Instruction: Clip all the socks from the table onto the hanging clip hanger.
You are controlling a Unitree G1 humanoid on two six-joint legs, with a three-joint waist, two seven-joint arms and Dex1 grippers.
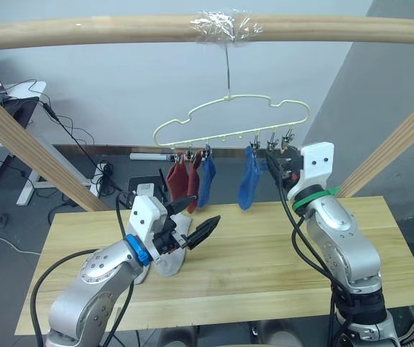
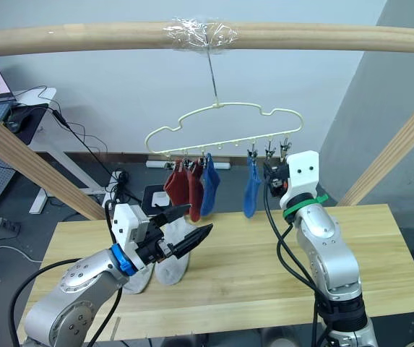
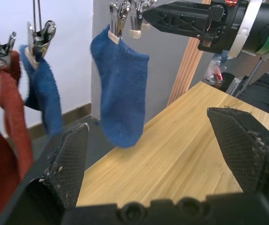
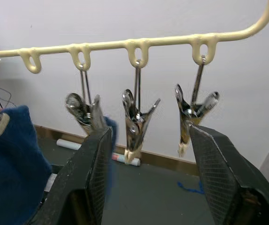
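The pale yellow clip hanger (image 1: 230,116) hangs by its hook from the top beam. Two rust red socks (image 1: 180,178) and a blue sock (image 1: 207,181) are clipped at its left end, and another blue sock (image 1: 250,182) hangs right of the middle. Two light grey socks (image 1: 165,262) lie on the table (image 1: 279,249). My left gripper (image 1: 207,208) hovers open well above the table, holding nothing. My right gripper (image 1: 275,163) is raised to the hanger's right end, open, and its wrist view shows bare metal clips (image 4: 136,117) between its fingers (image 4: 94,178).
A round wooden beam (image 1: 84,32) crosses overhead, and slanted beams (image 1: 33,155) (image 1: 402,144) come down to both back corners of the table. Behind the table are floor cables (image 1: 102,177) and a desk (image 1: 4,101) at the far left.
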